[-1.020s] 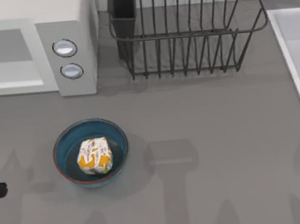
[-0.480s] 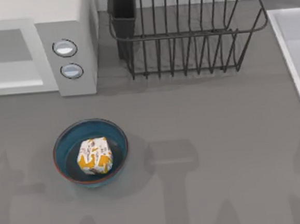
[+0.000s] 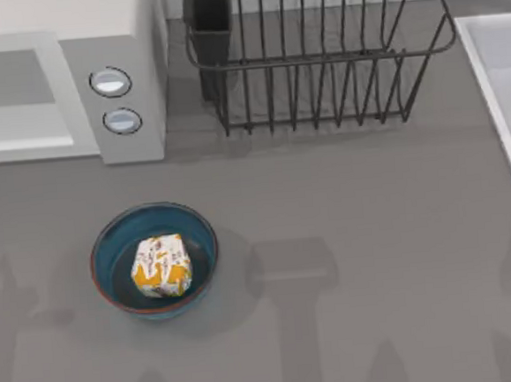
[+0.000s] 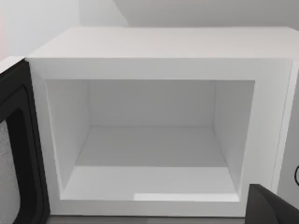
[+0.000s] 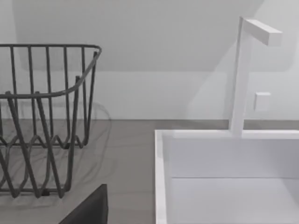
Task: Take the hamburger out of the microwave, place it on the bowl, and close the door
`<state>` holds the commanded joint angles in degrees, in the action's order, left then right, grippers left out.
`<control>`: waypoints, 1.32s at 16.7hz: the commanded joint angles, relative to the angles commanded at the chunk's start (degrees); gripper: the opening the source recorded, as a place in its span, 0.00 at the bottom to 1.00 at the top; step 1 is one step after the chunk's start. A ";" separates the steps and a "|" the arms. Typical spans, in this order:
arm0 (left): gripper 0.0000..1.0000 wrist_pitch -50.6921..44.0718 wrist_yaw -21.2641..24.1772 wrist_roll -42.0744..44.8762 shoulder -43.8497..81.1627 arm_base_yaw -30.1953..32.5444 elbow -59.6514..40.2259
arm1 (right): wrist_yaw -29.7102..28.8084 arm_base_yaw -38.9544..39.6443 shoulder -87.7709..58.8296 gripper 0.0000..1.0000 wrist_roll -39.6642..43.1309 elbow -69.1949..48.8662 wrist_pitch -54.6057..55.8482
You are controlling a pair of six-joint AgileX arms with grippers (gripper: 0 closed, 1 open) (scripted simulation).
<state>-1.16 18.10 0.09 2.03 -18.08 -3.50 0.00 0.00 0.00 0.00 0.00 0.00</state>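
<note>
The hamburger [image 3: 161, 266], wrapped in white paper with orange print, lies inside the blue bowl [image 3: 105, 247] on the grey counter, left of centre. Behind them at the far left stands the white microwave [image 3: 113, 69] with two round knobs. In the left wrist view the microwave [image 4: 159, 42] has nothing in its cavity. Its door [image 4: 16, 149] stands swung open at the side, dark inner face showing. A dark part of my left gripper [image 4: 271, 207] sits in that view's corner, in front of the microwave. A dark part of my right gripper [image 5: 91, 210] shows near the rack and sink.
A black wire dish rack [image 3: 316, 62] with a dark cup holder stands at the back, right of the microwave, and appears as the rack [image 5: 42, 116] in the right wrist view. A white sink [image 3: 504, 92] with a tap [image 5: 243, 74] lines the right edge.
A dark bit of my left arm at the top view's left edge has pulled out of view. The hamburger and bowl have not moved.
</note>
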 joint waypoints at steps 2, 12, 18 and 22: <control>0.00 2.84 2.23 0.08 4.58 -2.22 -1.45 | 0.00 0.00 0.00 1.00 0.00 0.00 0.00; 0.00 9.77 6.13 0.30 15.49 -6.04 -4.77 | 0.00 0.00 0.00 1.00 0.00 0.00 0.00; 0.00 8.24 4.16 0.33 18.38 -4.05 -9.35 | 0.00 0.00 0.00 1.00 0.00 0.00 0.00; 0.00 7.78 4.50 1.04 18.84 -4.97 -9.93 | 0.00 0.00 0.00 1.00 0.00 0.00 0.00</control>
<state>6.61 22.60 1.13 20.86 -23.05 -13.43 0.00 0.00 0.00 0.00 0.00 0.00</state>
